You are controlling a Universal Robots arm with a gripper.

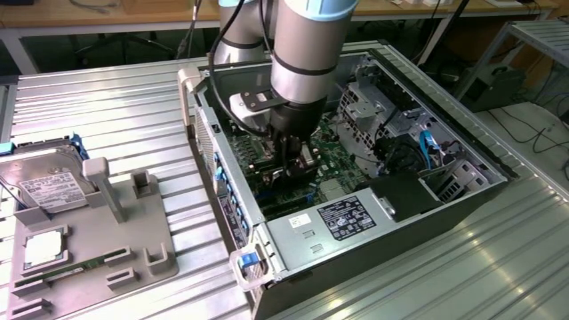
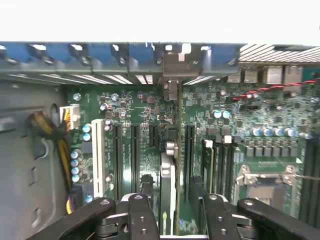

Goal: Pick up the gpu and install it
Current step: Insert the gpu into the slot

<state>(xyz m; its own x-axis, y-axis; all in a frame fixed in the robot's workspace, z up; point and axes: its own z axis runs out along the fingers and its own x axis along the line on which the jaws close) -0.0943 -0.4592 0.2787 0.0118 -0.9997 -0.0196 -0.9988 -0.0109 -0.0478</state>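
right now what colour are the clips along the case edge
Blue clips, clearest in the wrist view, above the green board.

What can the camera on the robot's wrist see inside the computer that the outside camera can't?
The wrist view alone looks close along the gpu, standing edge-on in the motherboard among its long black slots, with the blue tabs at the case's back wall. The gripper fingers stand apart on either side of the card. The exterior view alone takes in the whole computer case, the hard drive and the grey tray on the table. Both views share the gripper down inside the case over the green board.
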